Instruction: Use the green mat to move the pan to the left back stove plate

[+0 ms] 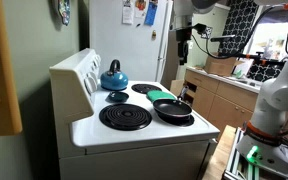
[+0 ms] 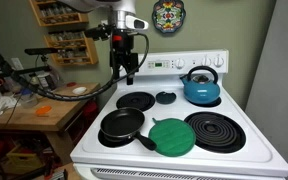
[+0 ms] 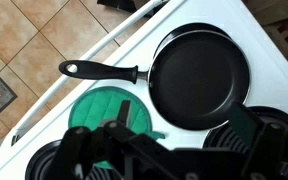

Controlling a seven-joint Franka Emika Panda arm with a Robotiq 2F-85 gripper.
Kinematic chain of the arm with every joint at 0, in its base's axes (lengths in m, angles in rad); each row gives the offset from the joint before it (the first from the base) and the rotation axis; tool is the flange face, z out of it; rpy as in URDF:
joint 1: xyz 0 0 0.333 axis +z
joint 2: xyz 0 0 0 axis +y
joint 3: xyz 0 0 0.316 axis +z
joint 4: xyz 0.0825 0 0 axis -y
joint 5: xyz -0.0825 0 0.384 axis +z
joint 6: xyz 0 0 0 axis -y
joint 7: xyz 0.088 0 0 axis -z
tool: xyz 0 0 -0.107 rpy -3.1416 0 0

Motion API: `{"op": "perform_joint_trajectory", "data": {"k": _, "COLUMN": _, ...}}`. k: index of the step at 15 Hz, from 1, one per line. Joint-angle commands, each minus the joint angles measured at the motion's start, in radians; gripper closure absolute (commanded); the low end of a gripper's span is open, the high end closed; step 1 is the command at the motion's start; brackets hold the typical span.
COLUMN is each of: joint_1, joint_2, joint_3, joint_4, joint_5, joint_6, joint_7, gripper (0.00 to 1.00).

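A black frying pan (image 2: 122, 125) sits on the front left stove plate, its handle pointing over the front edge. It also shows in an exterior view (image 1: 174, 110) and in the wrist view (image 3: 192, 75). A round green mat (image 2: 171, 137) lies flat on the white stove top beside the pan, at front centre (image 1: 162, 95) (image 3: 104, 112). The left back plate (image 2: 136, 100) is bare. My gripper (image 2: 127, 66) hangs well above the left side of the stove (image 1: 183, 47), open and empty (image 3: 184, 116).
A blue kettle (image 2: 201, 85) stands on the right back plate. A large coil plate (image 2: 216, 130) is at front right, and a small plate (image 2: 165, 97) at back centre. A cluttered wooden counter (image 2: 39, 105) adjoins the stove on the left.
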State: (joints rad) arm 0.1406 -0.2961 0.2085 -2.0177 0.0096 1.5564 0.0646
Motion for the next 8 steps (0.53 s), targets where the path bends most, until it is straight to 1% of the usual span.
{"op": "perform_joint_trajectory", "data": {"k": 1, "joint_1": 0.009, "joint_2": 0.002, "joint_3": -0.007, "joint_4": 0.002, "joint_5": -0.002, "joint_6": -0.002, "joint_7": 0.002, "gripper": 0.00}}
{"op": "perform_joint_trajectory", "data": {"k": 4, "joint_1": 0.009, "joint_2": 0.002, "joint_3": -0.007, "joint_4": 0.002, "joint_5": -0.002, "joint_6": -0.002, "joint_7": 0.002, "gripper": 0.00}}
{"op": "perform_joint_trajectory", "data": {"k": 5, "joint_1": 0.003, "joint_2": 0.021, "joint_3": 0.001, "joint_4": 0.021, "joint_5": -0.031, "joint_6": -0.028, "joint_7": 0.022, "gripper": 0.00}}
{"op": "perform_joint_trajectory", "data": {"k": 6, "joint_1": -0.004, "joint_2": 0.055, "joint_3": 0.017, "joint_4": 0.046, "joint_5": -0.096, "joint_6": -0.031, "joint_7": 0.049, "gripper": 0.00}}
{"op": "perform_joint_trajectory", "data": {"k": 7, "joint_1": -0.005, "joint_2": 0.079, "joint_3": 0.019, "joint_4": 0.055, "joint_5": -0.124, "joint_6": -0.017, "joint_7": 0.059, "gripper": 0.00}}
{"op": "perform_joint_trajectory", "data": {"k": 8, "joint_1": -0.008, "joint_2": 0.112, "joint_3": 0.032, "joint_4": 0.058, "joint_5": -0.199, "joint_6": 0.020, "joint_7": 0.091, "gripper": 0.00}}
